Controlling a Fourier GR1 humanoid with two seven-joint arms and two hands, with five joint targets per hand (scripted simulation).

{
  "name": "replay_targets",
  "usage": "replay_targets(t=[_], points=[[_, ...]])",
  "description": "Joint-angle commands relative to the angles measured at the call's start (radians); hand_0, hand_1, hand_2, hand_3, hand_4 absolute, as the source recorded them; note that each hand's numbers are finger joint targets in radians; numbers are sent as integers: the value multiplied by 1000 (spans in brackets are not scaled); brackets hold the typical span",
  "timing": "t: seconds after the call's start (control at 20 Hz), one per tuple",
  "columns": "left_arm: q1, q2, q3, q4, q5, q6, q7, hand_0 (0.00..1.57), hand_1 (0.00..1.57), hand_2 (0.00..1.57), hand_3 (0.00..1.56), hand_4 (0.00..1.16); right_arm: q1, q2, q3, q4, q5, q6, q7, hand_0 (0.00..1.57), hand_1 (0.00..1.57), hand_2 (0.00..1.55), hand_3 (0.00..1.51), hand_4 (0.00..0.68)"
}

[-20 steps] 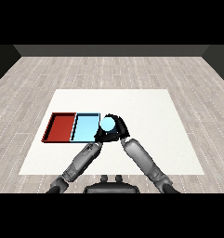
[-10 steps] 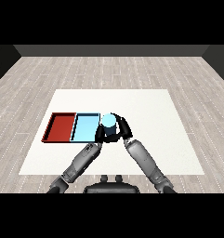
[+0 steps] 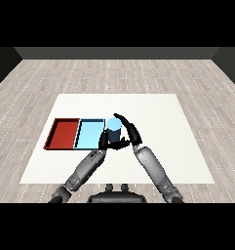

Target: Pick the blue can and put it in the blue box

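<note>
The blue can (image 3: 113, 129) stands upright, with my right hand (image 3: 130, 133) open beside it: the fingers arch over its right side and the thumb curls under its base. It sits at the right edge of the light blue tray (image 3: 88, 135), just right of that rim; whether it hangs above the tray or touches it I cannot tell. My left hand (image 3: 103, 141) lies just below and left of the can, by the tray's near right corner, fingers closed on the can.
A red tray (image 3: 63, 133) adjoins the light blue tray on its left; both lie left of centre on the white table (image 3: 158, 122). Both forearms reach in from the near edge and meet close together under the can.
My right hand has opened and moved away from the can, which has stayed by the light blue tray. The left hand has hardly moved.
</note>
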Motion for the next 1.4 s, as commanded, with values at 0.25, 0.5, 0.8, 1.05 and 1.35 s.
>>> replay_targets(t=[0.25,0.5,0.8,1.05,1.35], points=[[27,54,84,-5,-47,-30,28,1571,1571,1571,1484,1131,110,-17,-139,-156,-74,5,15,0,0,0,0,0],[-64,63,163,144,-87,-41,31,1571,1571,1564,1477,1123,104,-25,-216,-100,-120,28,-25,0,0,0,0,0],[-19,244,232,82,-83,-104,176,1571,1571,1571,1488,1140,196,-12,-230,-84,-156,42,-92,0,0,0,0,0],[-127,266,238,240,-161,-54,304,1571,1571,1571,1490,1103,181,2,-252,-74,-184,44,-65,0,0,0,0,0],[-193,330,133,501,-350,34,453,1231,1231,1097,841,947,234,7,-260,-39,-195,42,-149,0,0,0,0,0]])
